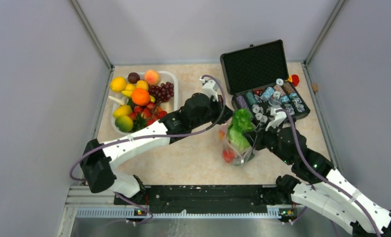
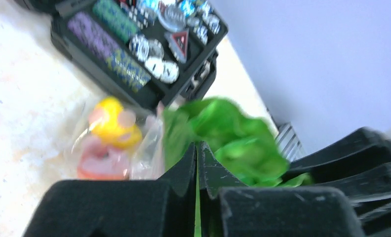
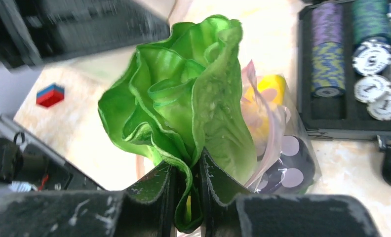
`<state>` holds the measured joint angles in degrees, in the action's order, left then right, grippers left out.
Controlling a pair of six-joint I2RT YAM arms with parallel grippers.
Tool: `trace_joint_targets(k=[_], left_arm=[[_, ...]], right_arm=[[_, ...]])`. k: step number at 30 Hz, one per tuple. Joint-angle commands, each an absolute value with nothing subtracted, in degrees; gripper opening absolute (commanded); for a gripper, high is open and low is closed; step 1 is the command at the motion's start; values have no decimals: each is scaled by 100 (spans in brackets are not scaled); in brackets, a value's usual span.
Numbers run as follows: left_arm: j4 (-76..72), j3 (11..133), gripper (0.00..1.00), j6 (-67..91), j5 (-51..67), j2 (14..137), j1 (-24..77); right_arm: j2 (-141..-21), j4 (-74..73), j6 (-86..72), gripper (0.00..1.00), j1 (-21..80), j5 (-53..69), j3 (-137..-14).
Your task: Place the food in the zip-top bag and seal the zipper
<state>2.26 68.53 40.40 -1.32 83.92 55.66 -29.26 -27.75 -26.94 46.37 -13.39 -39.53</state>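
The leafy green lettuce (image 1: 240, 129) (image 3: 183, 98) stands upright at the mouth of the clear zip-top bag (image 1: 237, 157) (image 3: 282, 143). My right gripper (image 1: 253, 137) (image 3: 187, 170) is shut on a lower lettuce leaf. Inside the bag lie a yellow fruit (image 2: 109, 123) (image 3: 268, 91), an orange-pink peach (image 2: 102, 160) and the dark eggplant (image 3: 292, 165). The pink zipper strip (image 3: 249, 74) runs up beside the lettuce. My left gripper (image 1: 225, 117) (image 2: 198, 148) is shut right against the lettuce and the bag's film (image 2: 145, 148); no film shows between its jaws.
An open black case (image 1: 255, 64) of chips stands behind the bag at the back right. A white basin (image 1: 173, 79) heaped with toy fruit sits at the back left. A small red and blue block (image 3: 50, 95) lies on the table near the bag.
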Motion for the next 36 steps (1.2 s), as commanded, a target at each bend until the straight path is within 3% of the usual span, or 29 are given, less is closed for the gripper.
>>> trace_joint_targets(k=[1,4,6,9,11,14,16,21,26,36], left_arm=[[-287,6974,0,3654,-439,7871,5581],[-247,6909,0,3596,-541,7724,5572],[-234,6823,0,3562,-570,7658,5559],[-163,6601,1,3558,-669,7450,5494],[-136,6375,27,3497,-727,7150,5421],[134,5966,60,3479,-597,6666,5277],[479,5729,68,3433,-561,6332,5260],[1015,5313,71,3569,511,5833,5264],[1039,5277,70,3888,1467,6095,5537],[1523,5644,72,4595,1028,7104,5968]], right_arm=[[-3100,-1977,-1982,2,4658,-416,-4065],[-3354,-1960,-1803,15,4660,-196,-4207],[-3489,-2078,-1869,7,4662,-450,-4272],[-3603,-2173,-1856,8,4658,-562,-4201],[-3665,-2252,-1903,15,4662,-578,-4155],[-3677,-2358,-2144,15,4658,-883,-4067],[-3631,-2339,-2236,16,4663,-959,-4006],[-3588,-2353,-2353,17,4663,-1221,-3981],[-3580,-2325,-2304,17,4659,-1081,-3942],[-3498,-2326,-2478,18,4660,-1331,-3906]])
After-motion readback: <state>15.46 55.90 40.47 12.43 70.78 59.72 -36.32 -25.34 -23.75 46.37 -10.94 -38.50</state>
